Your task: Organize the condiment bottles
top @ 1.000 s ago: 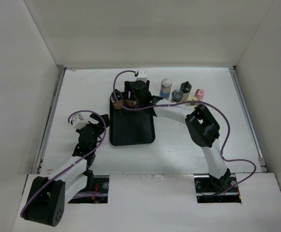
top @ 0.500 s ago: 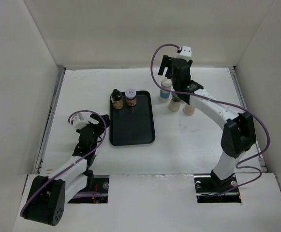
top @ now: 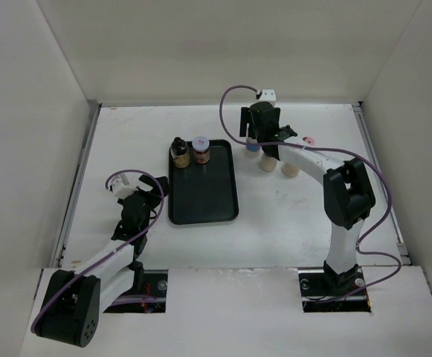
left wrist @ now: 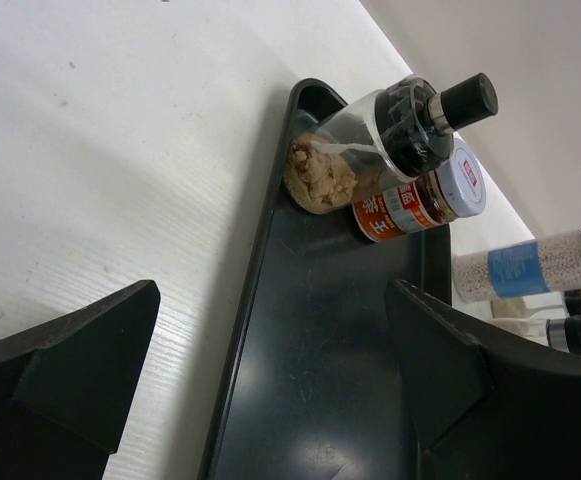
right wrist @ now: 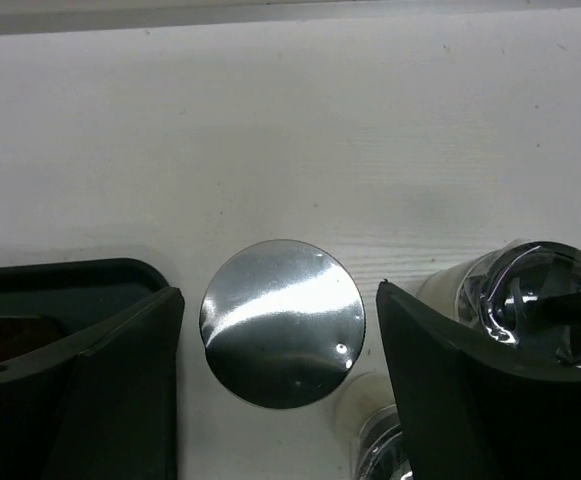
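Observation:
Two condiment bottles stand in the far left corner of the black tray (top: pixel 204 195): a black-capped bottle (top: pixel 178 151) and a red-labelled jar (top: pixel 201 149). My right gripper (top: pixel 259 128) is open, directly above the tall blue-labelled bottle (top: pixel 253 146). In the right wrist view its silvery cap (right wrist: pixel 282 322) lies between the fingers of the right gripper (right wrist: pixel 278 305), apart from both. Three more bottles stand close by: one (top: pixel 268 162), a pale one (top: pixel 291 167) and a pink-capped one (top: pixel 308 140). My left gripper (top: pixel 146 190) is open and empty, left of the tray.
In the left wrist view the left gripper (left wrist: pixel 272 300) faces the tray (left wrist: pixel 340 350), with the black-capped bottle (left wrist: pixel 370 150) and the jar (left wrist: pixel 420 205) at its far end. A black-capped bottle (right wrist: pixel 540 300) crowds my right finger. White walls enclose the table.
My right gripper left the jar on the tray's far end, swung right to the bottle group, then shifted slightly left over the blue-labelled bottle. The left arm has not moved.

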